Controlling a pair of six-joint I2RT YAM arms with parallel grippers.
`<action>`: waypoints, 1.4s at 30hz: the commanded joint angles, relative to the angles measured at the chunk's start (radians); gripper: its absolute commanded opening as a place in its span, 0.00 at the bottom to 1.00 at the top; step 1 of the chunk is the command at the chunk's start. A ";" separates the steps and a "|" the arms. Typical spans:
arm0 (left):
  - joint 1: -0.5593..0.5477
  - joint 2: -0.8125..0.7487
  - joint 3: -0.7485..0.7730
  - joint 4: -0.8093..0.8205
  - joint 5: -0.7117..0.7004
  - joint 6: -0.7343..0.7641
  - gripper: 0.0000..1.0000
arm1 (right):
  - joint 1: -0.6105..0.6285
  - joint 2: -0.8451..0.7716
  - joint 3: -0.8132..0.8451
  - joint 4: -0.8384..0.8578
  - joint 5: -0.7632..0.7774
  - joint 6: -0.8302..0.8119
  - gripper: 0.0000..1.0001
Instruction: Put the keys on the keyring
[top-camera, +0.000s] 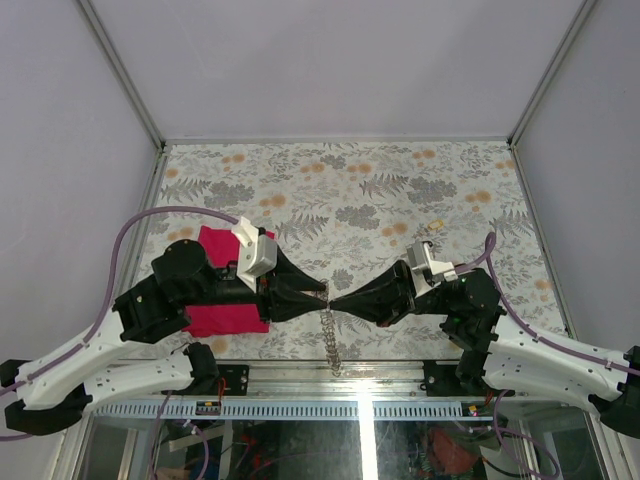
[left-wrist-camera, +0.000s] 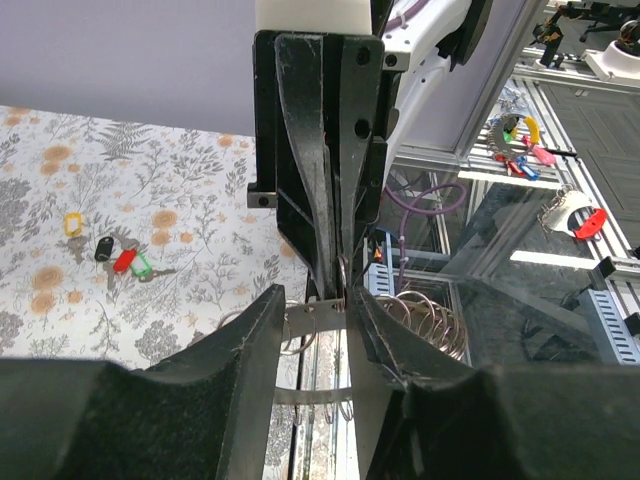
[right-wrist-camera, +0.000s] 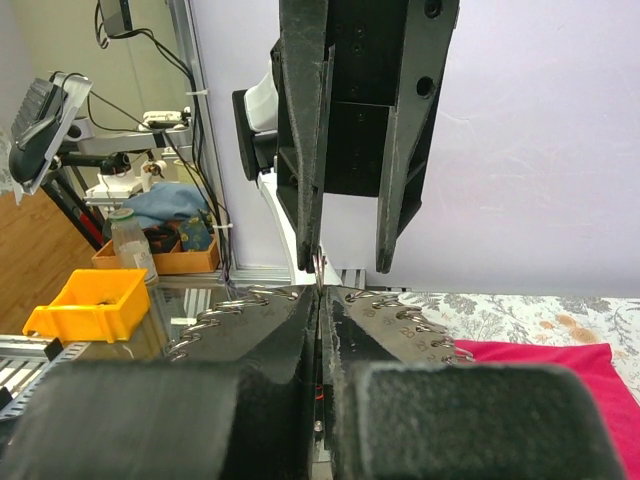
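Observation:
The keyring is a large, thin silver disc (top-camera: 332, 340) carrying many split rings around its rim; it runs from the gripper tips toward the table's near edge. My right gripper (right-wrist-camera: 320, 292) is shut on one small ring (right-wrist-camera: 318, 268) at the disc's rim. My left gripper (left-wrist-camera: 345, 300) faces it tip to tip and is open, its fingers on either side of the disc (left-wrist-camera: 315, 322) and the right gripper's tips. The grippers meet in the top view (top-camera: 328, 298). The keys lie apart on the table (top-camera: 432, 229): yellow (left-wrist-camera: 74, 222), black (left-wrist-camera: 103, 248), red (left-wrist-camera: 124, 260) and green (left-wrist-camera: 142, 268) heads.
A magenta cloth (top-camera: 225, 305) lies under the left arm and shows in the right wrist view (right-wrist-camera: 560, 360). The floral table cover (top-camera: 350, 190) ends at a metal frame rail (top-camera: 330, 385) just below the disc.

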 joint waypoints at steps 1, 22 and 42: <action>-0.005 0.018 -0.010 0.123 0.034 -0.009 0.31 | 0.005 -0.014 0.021 0.097 0.004 0.006 0.00; -0.003 0.034 -0.025 0.126 0.037 -0.011 0.15 | 0.005 -0.058 0.005 0.096 0.042 0.001 0.00; -0.004 0.065 0.078 -0.101 -0.100 0.061 0.00 | 0.005 -0.211 0.078 -0.423 0.166 -0.253 0.35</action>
